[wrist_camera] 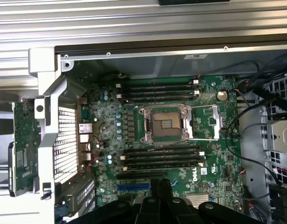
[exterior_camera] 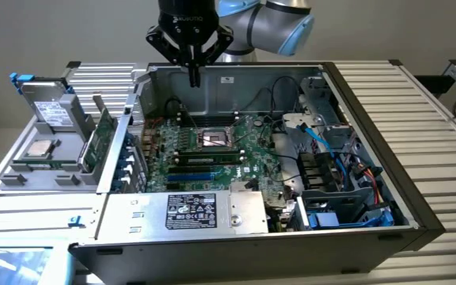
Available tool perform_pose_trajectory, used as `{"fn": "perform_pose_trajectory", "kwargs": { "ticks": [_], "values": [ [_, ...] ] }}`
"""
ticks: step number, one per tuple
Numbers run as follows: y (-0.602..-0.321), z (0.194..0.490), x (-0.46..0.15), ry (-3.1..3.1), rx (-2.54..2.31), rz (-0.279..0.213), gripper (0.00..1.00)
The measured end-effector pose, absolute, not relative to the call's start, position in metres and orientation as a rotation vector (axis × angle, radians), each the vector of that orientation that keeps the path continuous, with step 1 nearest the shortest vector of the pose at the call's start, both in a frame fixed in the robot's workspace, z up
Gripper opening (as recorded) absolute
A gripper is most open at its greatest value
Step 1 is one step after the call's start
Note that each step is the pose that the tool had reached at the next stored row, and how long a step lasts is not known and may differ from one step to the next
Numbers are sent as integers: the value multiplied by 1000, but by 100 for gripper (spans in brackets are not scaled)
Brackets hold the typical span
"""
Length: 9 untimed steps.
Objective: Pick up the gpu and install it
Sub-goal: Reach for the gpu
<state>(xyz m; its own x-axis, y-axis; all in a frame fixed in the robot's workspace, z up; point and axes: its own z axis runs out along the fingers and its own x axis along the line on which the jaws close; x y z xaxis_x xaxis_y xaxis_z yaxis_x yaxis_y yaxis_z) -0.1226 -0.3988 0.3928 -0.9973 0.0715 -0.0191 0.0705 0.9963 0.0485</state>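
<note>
On the exterior view's left, a grey rack point(exterior_camera: 34, 178) stands beside the case point(exterior_camera: 236, 89). The gpu point(exterior_camera: 93, 145) stands on its edge in that rack, green side showing, just beside the case wall. It is not picked up yet. Further right, the case lies open on the desk point(exterior_camera: 434, 107), and the green board point(exterior_camera: 244, 160) inside shows. The jaws hang high over the open inside of the case. They are shut tight and hold nothing. So the work is at the first step: getting the gpu. I think that step calls for the jaws to open, go over the rack, and come down straight on the card's top edge so it does not tip.
</note>
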Motion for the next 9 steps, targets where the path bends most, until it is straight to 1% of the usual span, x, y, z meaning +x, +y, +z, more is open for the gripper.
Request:
{"fn": "perform_pose_trajectory", "kwargs": {
  "ticks": [9],
  "values": [
    [-399,393,-151,3118,110,75,12]
  ]
}}
